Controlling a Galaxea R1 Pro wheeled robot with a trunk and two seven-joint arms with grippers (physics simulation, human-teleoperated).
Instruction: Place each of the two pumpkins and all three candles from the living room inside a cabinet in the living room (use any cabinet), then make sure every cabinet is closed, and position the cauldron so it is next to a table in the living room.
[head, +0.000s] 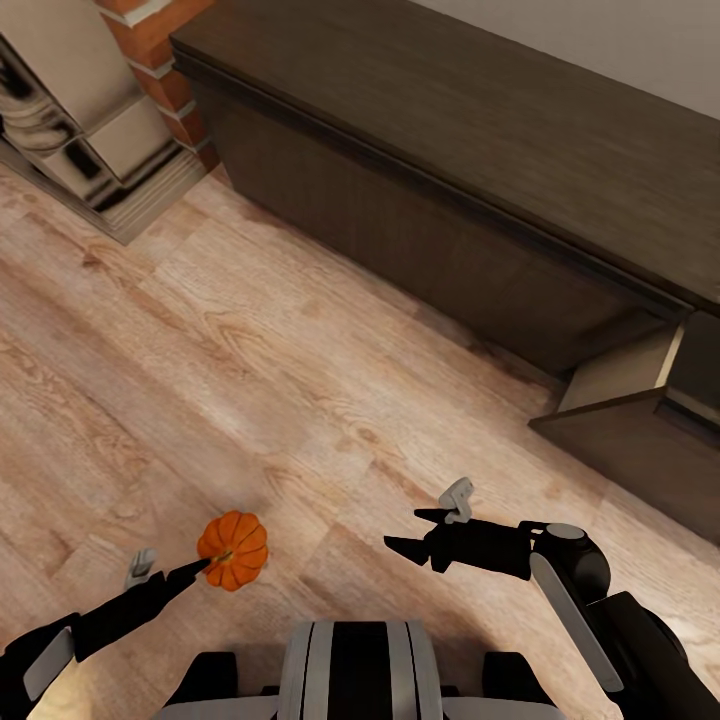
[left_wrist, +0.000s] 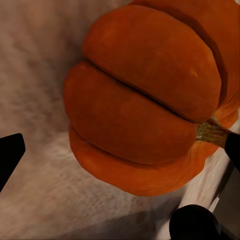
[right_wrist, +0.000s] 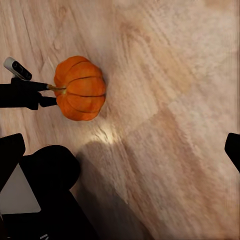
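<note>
Left gripper (head: 205, 566): your fingers are spread wide at the pumpkin (head: 234, 549) by its stem | light, rigid, smooth-ribbed; thin stem not held yet | right gripper (head: 412, 532): spread, empty

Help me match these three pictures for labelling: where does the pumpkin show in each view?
Head view: pumpkin low and left of centre, at the left gripper tip.
Left wrist view: pumpkin close up, centre to upper right.
Right wrist view: pumpkin upper left, the left gripper at its stem.
Shared landmark: the wood floor.
</note>
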